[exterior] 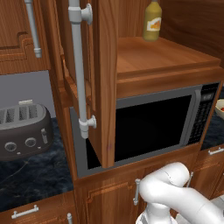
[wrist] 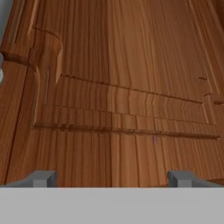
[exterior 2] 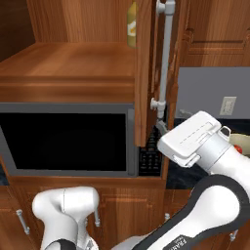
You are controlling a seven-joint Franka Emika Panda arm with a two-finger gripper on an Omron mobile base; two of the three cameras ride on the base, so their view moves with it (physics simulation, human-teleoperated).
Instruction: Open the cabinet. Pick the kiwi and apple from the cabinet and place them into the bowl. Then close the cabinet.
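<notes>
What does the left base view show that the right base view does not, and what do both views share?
The left base view alone shows a dark grey toaster on the dark marbled counter and a narrower wall cabinet's silver handle.

The right base view alone shows the white gripper housing beside the lower end of the open right door's handle, and a pale wall socket.

Each shows a different open reddish-brown wooden cabinet door with its long silver bar handle, and both show the tall yellow bottle on the cabinet shelf, and the black microwave below.
</notes>
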